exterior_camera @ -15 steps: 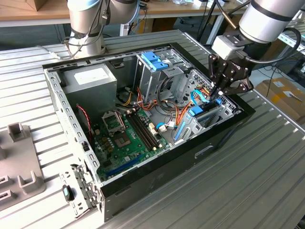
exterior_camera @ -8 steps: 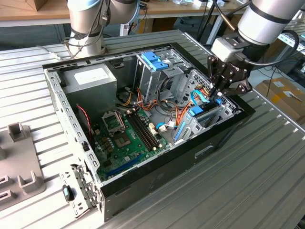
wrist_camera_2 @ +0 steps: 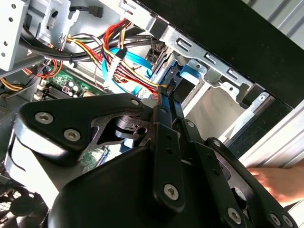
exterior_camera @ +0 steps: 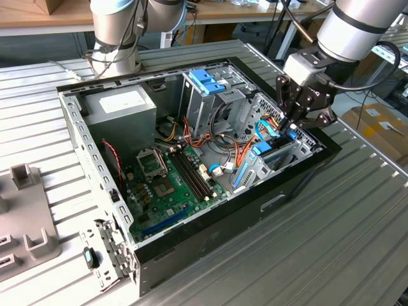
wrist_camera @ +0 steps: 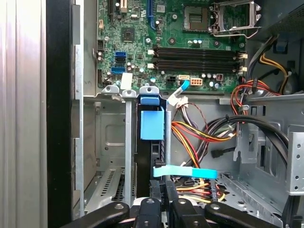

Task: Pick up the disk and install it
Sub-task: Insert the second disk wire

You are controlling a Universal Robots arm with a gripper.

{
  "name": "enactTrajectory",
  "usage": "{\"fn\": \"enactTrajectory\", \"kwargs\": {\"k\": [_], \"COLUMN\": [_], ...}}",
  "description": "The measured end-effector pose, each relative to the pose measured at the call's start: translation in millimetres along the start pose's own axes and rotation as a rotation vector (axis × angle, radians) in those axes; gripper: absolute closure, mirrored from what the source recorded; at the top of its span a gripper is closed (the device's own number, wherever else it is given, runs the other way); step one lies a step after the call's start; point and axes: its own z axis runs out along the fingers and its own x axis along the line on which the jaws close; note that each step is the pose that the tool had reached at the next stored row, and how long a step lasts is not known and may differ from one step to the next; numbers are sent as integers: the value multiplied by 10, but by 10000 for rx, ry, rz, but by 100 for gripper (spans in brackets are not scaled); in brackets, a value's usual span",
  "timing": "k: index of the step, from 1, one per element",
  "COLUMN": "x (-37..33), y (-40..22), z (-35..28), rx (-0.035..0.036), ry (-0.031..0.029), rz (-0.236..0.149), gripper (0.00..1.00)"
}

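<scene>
Green motherboard; blue-railed black disk; black gripper.

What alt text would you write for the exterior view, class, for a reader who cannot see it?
A robot arm's gripper reaches into an open computer case at the drive bay on the exterior view's right, where the blue-railed disk stands. The green motherboard and grey power supply lie exposed, all on a ribbed metal table.
</scene>
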Motion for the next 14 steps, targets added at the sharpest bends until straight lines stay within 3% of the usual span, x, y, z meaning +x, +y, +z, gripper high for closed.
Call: {"fn": "enactTrajectory", "kwargs": {"k": [14], "x": [1], "y": [18], "z": [43], "rx": [-2], "ry": [1], "rz": [-46], "gripper": [84]}}
